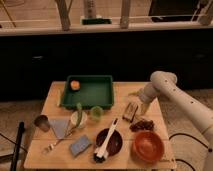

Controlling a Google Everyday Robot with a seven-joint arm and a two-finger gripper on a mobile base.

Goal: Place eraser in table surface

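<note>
In the camera view, the only one here, the white robot arm (172,92) is reaching in from the right, and its gripper (140,100) is hanging low over the light-coloured wooden table surface (55,107). The small oblong cream and tan eraser with a darker band (131,112) is lying just beside the claw, on its left and a little nearer to the camera. It seems to be resting on the bare wood, and the claw is not touching it. Its long axis is running nearly away from the camera, tilting slightly toward the claw at the far end. The claw is wide open, not holding the eraser. To the left of the claw the green rectangular plastic tray (92,100) is standing, well apart from the eraser. On the near side of the claw, just past the eraser, the dark reddish lumpy cluster (143,125) is lying. In my judgement, the coming move is depending on the claw rising straight away from the eraser, not sweeping leftward across it.
</note>
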